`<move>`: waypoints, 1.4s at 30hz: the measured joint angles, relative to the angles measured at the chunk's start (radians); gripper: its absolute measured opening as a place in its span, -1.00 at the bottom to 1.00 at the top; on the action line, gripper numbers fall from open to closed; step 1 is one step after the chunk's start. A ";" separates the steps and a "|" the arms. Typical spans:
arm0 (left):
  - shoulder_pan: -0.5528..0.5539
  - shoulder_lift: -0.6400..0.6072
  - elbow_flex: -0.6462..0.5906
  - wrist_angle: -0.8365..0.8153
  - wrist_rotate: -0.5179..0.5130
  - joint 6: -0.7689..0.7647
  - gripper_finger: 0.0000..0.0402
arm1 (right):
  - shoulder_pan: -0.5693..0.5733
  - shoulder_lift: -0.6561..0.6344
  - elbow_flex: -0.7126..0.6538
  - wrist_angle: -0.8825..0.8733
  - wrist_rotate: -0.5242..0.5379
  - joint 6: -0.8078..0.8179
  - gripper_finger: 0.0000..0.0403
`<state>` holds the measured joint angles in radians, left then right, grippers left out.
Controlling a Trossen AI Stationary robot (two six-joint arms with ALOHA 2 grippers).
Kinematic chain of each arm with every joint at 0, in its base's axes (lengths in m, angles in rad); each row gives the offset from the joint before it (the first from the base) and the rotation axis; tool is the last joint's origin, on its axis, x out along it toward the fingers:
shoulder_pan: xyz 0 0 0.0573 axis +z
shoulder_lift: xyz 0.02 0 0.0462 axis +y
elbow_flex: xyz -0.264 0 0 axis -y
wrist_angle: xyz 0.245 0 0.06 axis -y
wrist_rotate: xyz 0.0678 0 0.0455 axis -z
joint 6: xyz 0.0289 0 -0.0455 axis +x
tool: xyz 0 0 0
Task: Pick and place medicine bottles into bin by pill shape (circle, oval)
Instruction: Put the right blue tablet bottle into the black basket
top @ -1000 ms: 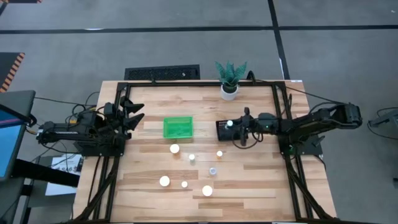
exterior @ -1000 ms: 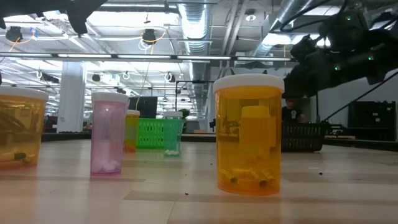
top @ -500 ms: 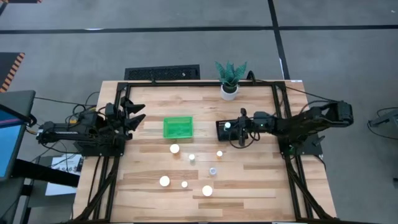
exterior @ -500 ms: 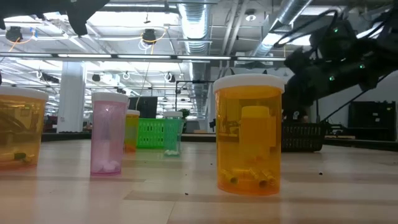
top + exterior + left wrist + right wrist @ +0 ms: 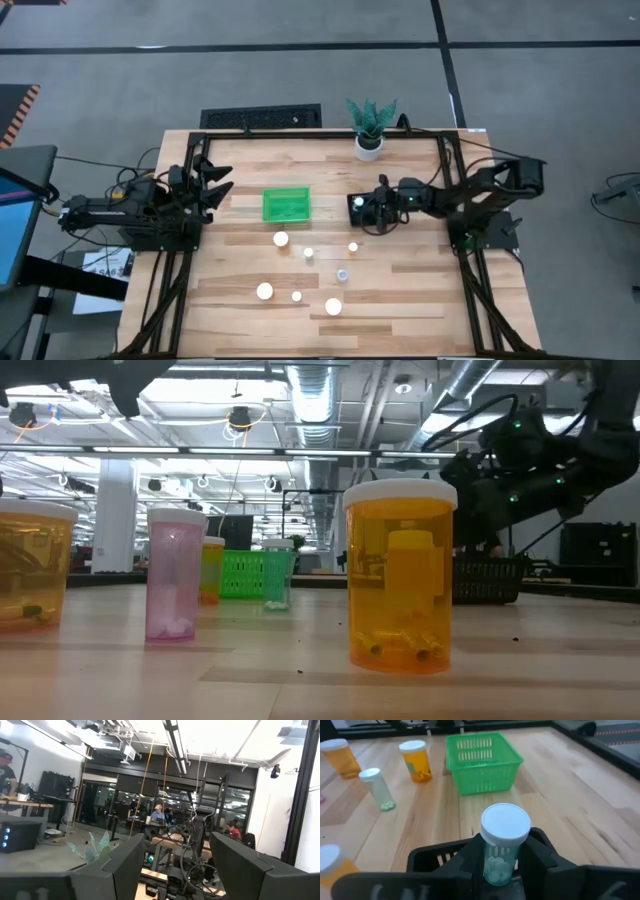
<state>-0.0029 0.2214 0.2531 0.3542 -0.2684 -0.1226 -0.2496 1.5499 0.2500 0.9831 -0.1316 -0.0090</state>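
From above, your right gripper [image 5: 362, 208] hangs over the black bin [image 5: 357, 210] near the bench's right edge, while the left gripper [image 5: 215, 180] waits spread at the left edge. The right wrist view shows fingers pinching a teal bottle [image 5: 502, 845] over the bin wall; released early, I judge it could catch the rim. Open bench lies toward the green bin [image 5: 481, 760].

No text, label, brand, number or sign can be read anywhere.

Eight medicine bottles [image 5: 281, 239], I think; green basket [image 5: 286, 204], black basket [image 5: 427, 857].
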 joint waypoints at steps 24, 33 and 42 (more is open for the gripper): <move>0.000 0.000 0.000 0.000 0.000 0.032 0.10 | -0.043 0.075 0.017 -0.066 -0.030 0.017 -0.46; 0.000 0.000 0.000 0.000 0.000 0.032 0.10 | -0.043 0.075 0.017 -0.074 -0.028 0.017 -0.44; 0.000 0.000 0.000 0.000 0.000 0.032 0.10 | -0.052 0.075 0.017 -0.107 -0.028 0.035 -0.32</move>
<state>-0.0030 0.2218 0.2531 0.3543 -0.2687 -0.0906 -0.3019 1.6245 0.2668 0.8757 -0.1593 0.0261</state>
